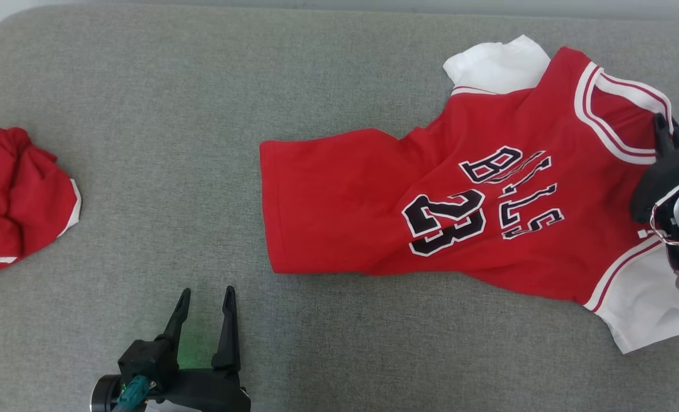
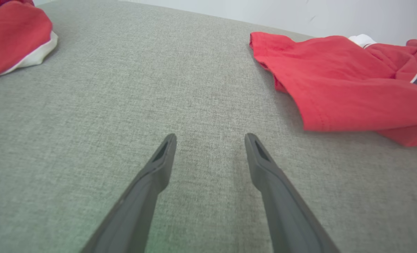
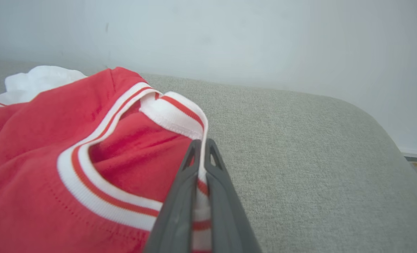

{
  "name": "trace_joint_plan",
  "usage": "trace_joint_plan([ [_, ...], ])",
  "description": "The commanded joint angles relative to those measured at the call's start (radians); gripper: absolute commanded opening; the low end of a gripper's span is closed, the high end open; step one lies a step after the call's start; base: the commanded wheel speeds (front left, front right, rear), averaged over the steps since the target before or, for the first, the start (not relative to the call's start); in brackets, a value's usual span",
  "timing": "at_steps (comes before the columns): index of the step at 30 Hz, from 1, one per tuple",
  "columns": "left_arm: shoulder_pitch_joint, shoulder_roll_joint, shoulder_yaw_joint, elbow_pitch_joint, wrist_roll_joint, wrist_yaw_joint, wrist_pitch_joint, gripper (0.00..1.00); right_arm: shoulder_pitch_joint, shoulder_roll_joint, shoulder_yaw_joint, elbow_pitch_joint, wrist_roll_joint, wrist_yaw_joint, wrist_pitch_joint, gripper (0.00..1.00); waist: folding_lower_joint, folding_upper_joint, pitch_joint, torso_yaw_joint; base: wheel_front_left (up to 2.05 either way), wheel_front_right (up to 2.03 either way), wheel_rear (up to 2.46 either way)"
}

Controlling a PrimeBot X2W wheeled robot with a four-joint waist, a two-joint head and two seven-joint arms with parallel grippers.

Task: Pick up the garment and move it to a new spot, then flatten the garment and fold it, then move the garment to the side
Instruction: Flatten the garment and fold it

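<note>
The garment (image 1: 448, 206) is a red jersey with white sleeves and dark "BULLS 23" lettering, spread across the right half of the grey surface, its hem toward the middle. Its hem also shows in the left wrist view as the garment (image 2: 342, 84). My right gripper (image 1: 668, 131) is at the collar, at the far right edge of the head view. In the right wrist view the right gripper (image 3: 202, 142) is shut on the white and red collar band of the garment (image 3: 89, 147). My left gripper (image 1: 205, 297) stands open near the front edge, apart from the jersey, with nothing between the left gripper's (image 2: 210, 138) fingers.
A second crumpled red cloth (image 1: 13, 197) with white trim lies at the far left, also seen as the red cloth (image 2: 11, 35) in the left wrist view. The grey padded surface (image 1: 173, 114) stretches between both cloths. A pale wall (image 3: 229, 38) rises behind its far edge.
</note>
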Motion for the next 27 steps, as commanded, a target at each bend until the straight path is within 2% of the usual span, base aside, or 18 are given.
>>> trace_joint_plan([
  [1, -0.001, 0.000, -0.001, 0.002, 0.003, 0.004, -0.003, 1.00, -0.011, 0.017, -0.043, 0.033, -0.030, -0.003, -0.027, 0.15, -0.0002, -0.0002, -0.010, 0.005, 0.00, 0.00, 0.00],
  [3, 0.004, -0.001, -0.004, 0.006, 0.001, 0.004, -0.003, 1.00, -0.020, 0.036, -0.097, 0.073, -0.085, -0.003, -0.059, 1.00, -0.0002, -0.0002, -0.024, 0.007, 0.00, 0.00, 0.00],
  [8, 0.028, 0.000, 0.005, 0.007, 0.004, 0.009, -0.003, 1.00, 0.010, 0.087, -0.229, 0.115, -0.182, -0.003, -0.183, 1.00, -0.0002, -0.0002, -0.082, -0.005, 0.00, 0.00, 0.00],
  [12, 0.058, 0.000, 0.021, 0.007, 0.010, 0.008, -0.003, 1.00, 0.066, 0.147, -0.289, 0.092, -0.183, -0.003, -0.245, 1.00, -0.0002, -0.0002, -0.144, -0.032, 0.00, 0.00, 0.00],
  [16, 0.087, 0.000, 0.036, 0.000, 0.013, 0.006, -0.003, 1.00, 0.167, 0.200, -0.314, 0.022, -0.170, -0.003, -0.258, 1.00, -0.0002, -0.0002, -0.187, -0.068, 0.00, 0.00, 0.00],
  [18, 0.102, 0.000, 0.046, -0.009, 0.013, 0.001, -0.003, 1.00, 0.255, 0.255, -0.288, -0.079, -0.142, -0.003, -0.259, 1.00, -0.0002, -0.0002, -0.205, -0.097, 0.00, 0.00, 0.00],
  [21, 0.099, 0.000, 0.050, -0.016, 0.010, -0.004, -0.003, 1.00, 0.359, 0.300, -0.243, -0.203, -0.103, -0.003, -0.259, 1.00, -0.0002, -0.0002, -0.206, -0.122, 0.00, 0.00, 0.00],
  [27, 0.066, 0.000, 0.048, -0.024, -0.007, -0.019, -0.003, 1.00, 0.552, 0.350, -0.125, -0.422, -0.027, -0.003, -0.257, 1.00, -0.0002, -0.0002, -0.172, -0.165, 0.00, 0.00, 0.00],
])
